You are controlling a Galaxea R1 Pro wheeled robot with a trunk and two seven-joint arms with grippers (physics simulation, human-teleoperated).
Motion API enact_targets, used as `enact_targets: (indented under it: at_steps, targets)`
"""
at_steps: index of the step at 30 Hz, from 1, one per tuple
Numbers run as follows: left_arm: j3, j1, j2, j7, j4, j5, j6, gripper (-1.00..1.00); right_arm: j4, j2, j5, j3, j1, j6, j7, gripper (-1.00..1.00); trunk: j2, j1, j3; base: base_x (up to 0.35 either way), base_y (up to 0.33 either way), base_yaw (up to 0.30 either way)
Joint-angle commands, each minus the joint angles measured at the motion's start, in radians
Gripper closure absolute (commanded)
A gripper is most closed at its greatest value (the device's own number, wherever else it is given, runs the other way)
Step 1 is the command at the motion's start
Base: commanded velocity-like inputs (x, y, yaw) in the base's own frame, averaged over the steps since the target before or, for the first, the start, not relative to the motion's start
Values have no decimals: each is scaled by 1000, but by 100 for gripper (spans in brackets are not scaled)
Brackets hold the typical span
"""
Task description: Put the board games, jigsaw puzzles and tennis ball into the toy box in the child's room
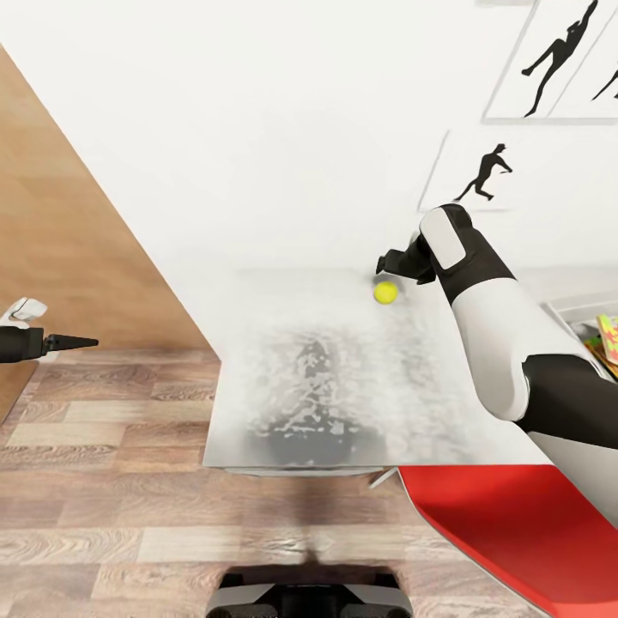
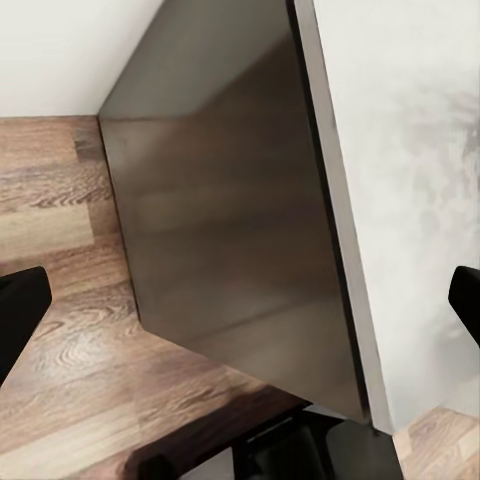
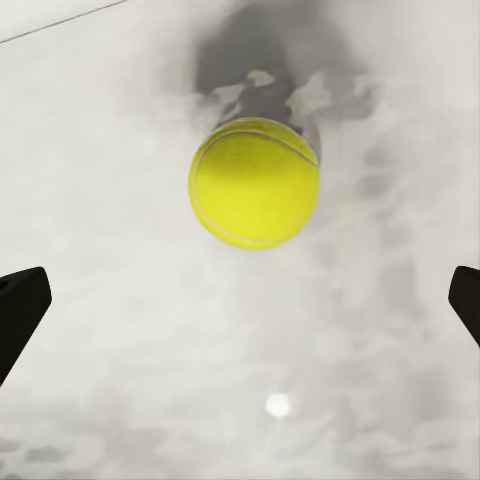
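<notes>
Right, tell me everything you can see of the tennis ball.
The tennis ball is a small round yellow-green ball with a pale curved seam line, its surface matte as rendered. It sits loose on the mottled light grey table, near the far edge by the white wall. The right end effector hovers just beyond it, fingers spread wide, not touching. The ball looks whole and undamaged.

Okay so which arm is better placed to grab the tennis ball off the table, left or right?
Right. Its pincer hovers open just beside the tennis ball on the table, and the ball sits centred between its fingers in the wrist view. The left pincer hangs out over the floor, away from the table.
</notes>
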Motion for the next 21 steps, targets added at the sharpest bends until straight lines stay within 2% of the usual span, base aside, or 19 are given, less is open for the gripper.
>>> enact_targets:
  at_steps: [1,21]
  targets:
    - [1,-1,0,-9,-1,-10,10,-100,-1,0,-9,-1,-1,2,-9,-100,-2,0,-3,0,0,0]
    - [1,-1,0,-9,-2,-10,10,-100,-3,2,-6,-1,-18,1,-12,-100,-2,0,-36,0,0,0]
